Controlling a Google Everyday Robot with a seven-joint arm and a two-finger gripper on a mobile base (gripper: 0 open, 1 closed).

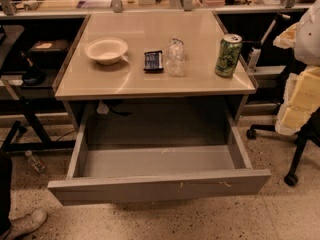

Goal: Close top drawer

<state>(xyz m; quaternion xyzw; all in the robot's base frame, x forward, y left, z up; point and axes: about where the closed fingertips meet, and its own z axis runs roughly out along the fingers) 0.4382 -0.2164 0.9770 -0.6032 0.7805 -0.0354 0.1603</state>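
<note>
The top drawer (160, 185) is a wide grey metal drawer, pulled far out from under the beige table (150, 81). Its long flat front panel faces me, with small pale scratch marks right of centre. The inside of the drawer looks empty. My gripper shows open at the upper right edge of the camera view. Its white rounded shape (309, 34) at the right edge is cut off by the frame.
On the table stand a white bowl (106, 50), a dark packet (153, 61), a clear plastic bottle (175, 56) and a green can (228, 55). A chair stands at the right, behind my gripper's pale yellow fingers. A shoe (25, 223) and a small bottle (35, 161) are on the floor at the left.
</note>
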